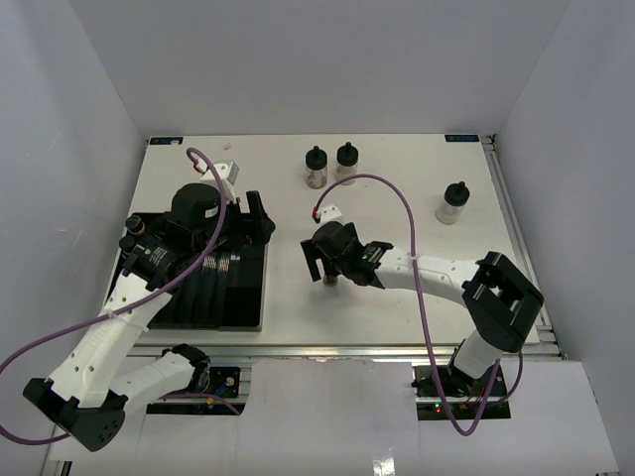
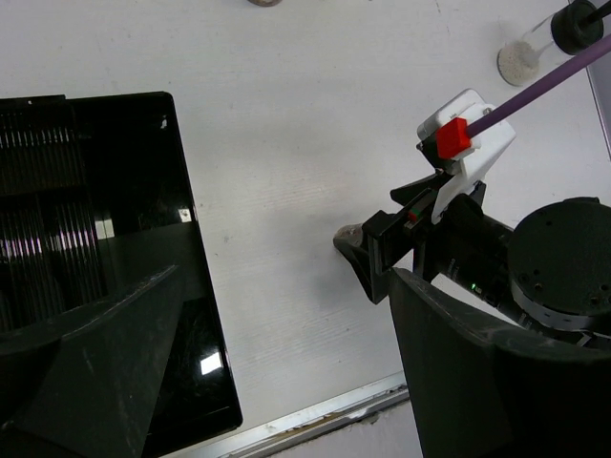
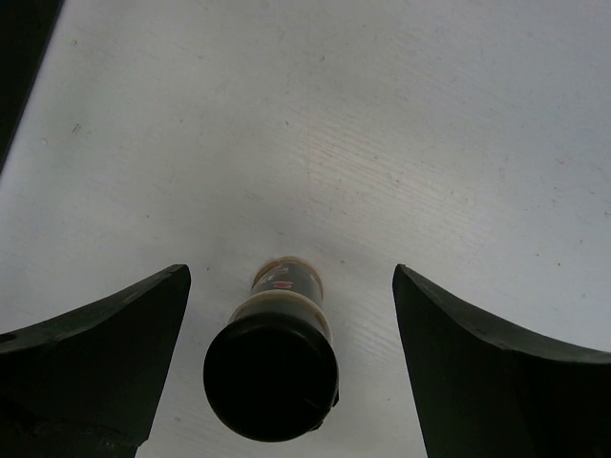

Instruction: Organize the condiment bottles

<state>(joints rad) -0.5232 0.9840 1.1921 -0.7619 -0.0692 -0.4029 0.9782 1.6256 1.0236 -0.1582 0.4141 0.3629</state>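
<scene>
A slim condiment bottle (image 3: 272,367) with a black cap and dark contents stands upright on the white table, between the fingers of my right gripper (image 3: 290,279). The jaws are wide open and touch nothing. In the top view this gripper (image 1: 337,268) hovers over that bottle (image 1: 330,279) at mid-table. Two slim bottles (image 1: 317,167) (image 1: 346,162) stand at the back. A squat bottle of pale powder (image 1: 453,202) stands at the right; it also shows in the left wrist view (image 2: 544,43). My left gripper (image 1: 260,216) (image 2: 286,277) is open and empty, above the right edge of the black slotted tray (image 1: 213,288).
The black tray (image 2: 105,229) lies at the left near the table's front edge. The right arm's wrist with its purple cable (image 2: 535,91) sits close to the right of my left gripper. White walls enclose the table on three sides.
</scene>
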